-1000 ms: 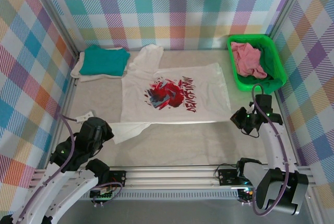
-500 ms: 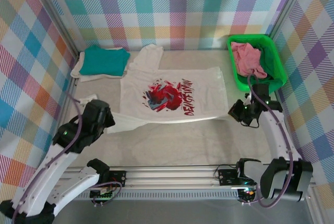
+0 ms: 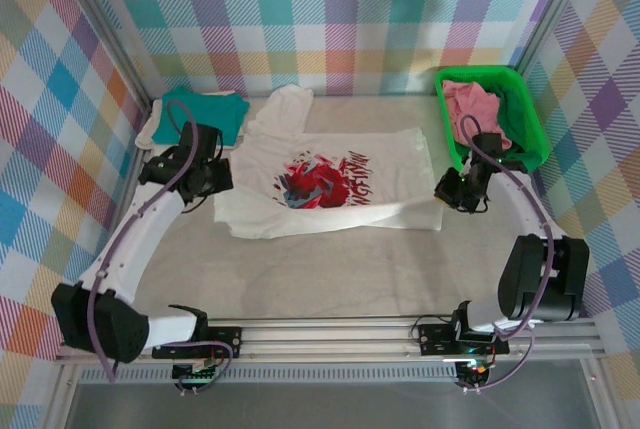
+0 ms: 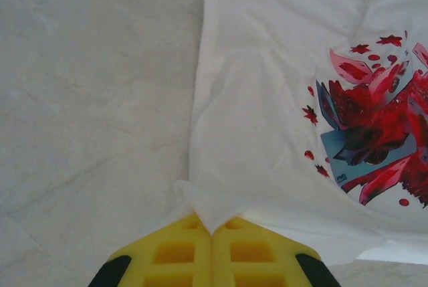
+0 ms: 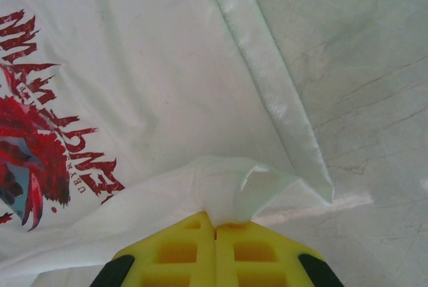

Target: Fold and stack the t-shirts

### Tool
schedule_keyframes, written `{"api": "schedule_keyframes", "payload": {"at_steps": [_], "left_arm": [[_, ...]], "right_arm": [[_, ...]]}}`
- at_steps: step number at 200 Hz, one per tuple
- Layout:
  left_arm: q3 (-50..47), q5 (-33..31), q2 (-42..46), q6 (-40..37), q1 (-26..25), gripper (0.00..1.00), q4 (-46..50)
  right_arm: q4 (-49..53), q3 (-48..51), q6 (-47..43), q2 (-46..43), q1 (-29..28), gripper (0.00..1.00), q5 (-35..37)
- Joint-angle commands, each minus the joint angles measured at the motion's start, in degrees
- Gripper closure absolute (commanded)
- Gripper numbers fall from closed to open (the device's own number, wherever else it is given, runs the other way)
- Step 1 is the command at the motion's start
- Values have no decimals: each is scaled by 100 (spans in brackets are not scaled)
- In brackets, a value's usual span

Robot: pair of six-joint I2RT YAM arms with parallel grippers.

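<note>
Five shirts are in sight: one white t-shirt (image 3: 330, 184) with a red-and-blue graphic, one teal t-shirt (image 3: 205, 114) lying on one cream t-shirt (image 3: 150, 135) just beyond the left tool (image 4: 212, 232), and one pink and one dark green t-shirt (image 3: 475, 109) bunched in the single green basket (image 3: 530, 129) just beyond the right tool (image 5: 215, 225). The white one lies on the bench (image 3: 330, 279) between the two tools, its long axis running from one to the other, sleeve end toward the left tool and hem toward the right. Each tool is clenched on a pinch of its white cloth.
</note>
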State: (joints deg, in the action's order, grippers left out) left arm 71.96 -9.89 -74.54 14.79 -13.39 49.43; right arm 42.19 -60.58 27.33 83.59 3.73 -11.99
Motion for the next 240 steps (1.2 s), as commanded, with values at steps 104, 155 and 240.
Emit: {"api": "schedule_keyframes", "payload": {"at_steps": [104, 155, 240], "left_arm": [[2383, 151, -2811, -1317, 179, 100, 283], [3935, -45, -4059, -1765, 179, 80, 667], [3149, 1039, -3530, -304, 143, 32, 39]], "right_arm": [[-384, -1321, -178, 1829, -176, 100, 146], [-245, -2149, -89, 2563, -304, 84, 188], [-185, -2027, -379, 1412, -860, 60, 200]]}}
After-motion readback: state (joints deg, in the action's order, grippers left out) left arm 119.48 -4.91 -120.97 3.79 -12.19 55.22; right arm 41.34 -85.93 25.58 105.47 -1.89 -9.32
